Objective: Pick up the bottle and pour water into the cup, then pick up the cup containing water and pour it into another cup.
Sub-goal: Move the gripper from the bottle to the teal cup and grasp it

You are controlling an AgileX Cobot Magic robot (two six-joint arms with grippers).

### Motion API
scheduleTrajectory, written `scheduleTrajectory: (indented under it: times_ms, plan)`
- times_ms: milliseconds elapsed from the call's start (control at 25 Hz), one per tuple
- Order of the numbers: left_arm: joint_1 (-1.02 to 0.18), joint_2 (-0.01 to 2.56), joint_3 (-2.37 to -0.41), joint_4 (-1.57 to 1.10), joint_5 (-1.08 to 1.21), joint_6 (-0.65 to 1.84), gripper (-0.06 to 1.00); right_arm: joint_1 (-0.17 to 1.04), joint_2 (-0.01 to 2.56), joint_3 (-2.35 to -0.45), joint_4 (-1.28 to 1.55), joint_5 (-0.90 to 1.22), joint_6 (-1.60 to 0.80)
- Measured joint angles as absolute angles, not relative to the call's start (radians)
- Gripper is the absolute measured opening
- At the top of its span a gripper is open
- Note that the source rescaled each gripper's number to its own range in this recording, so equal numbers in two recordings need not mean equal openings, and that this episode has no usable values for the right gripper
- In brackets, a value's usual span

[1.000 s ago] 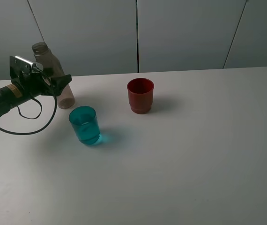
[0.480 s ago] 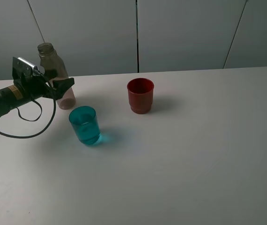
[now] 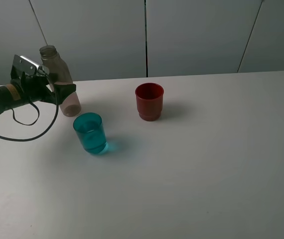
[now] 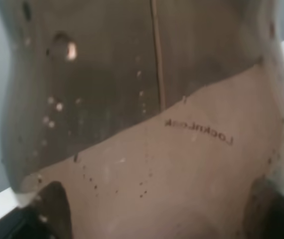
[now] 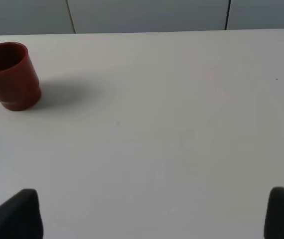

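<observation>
The bottle [image 3: 71, 102] stands near the table's back left, uncapped, with some water in its lower part. My left gripper [image 3: 66, 91] reaches in from the left, its jaws open wide on either side of the bottle's middle. In the left wrist view the bottle [image 4: 152, 99] fills the frame, and the dark fingertips [image 4: 52, 211] show at the lower corners. The cup [image 3: 89, 132], teal and translucent, stands in front of the bottle and seems to hold water. Another cup [image 3: 149, 101], dark red, stands upright mid-table and also shows in the right wrist view as the red cup [image 5: 10, 74]. My right gripper [image 5: 149, 216] hangs open over bare table.
A black cable [image 3: 25, 134] loops from the left arm onto the white table [image 3: 207, 164]. A grey panelled wall [image 3: 197, 35] runs behind the table's back edge. The right arm is outside the exterior view.
The bottle still leans left. My left gripper shifted slightly with it and stays around it. Both cups are unmoved.
</observation>
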State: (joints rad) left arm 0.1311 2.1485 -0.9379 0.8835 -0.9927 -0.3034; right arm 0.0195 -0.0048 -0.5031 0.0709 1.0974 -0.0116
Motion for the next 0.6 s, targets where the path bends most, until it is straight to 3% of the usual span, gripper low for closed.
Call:
scheduleTrajectory:
  times_ms: [600]
  plan:
    - [0.131,2.06,-0.901,0.939,-0.818,-0.348,1.0,0.019,-0.005,-0.503,0.071,1.097,-0.012]
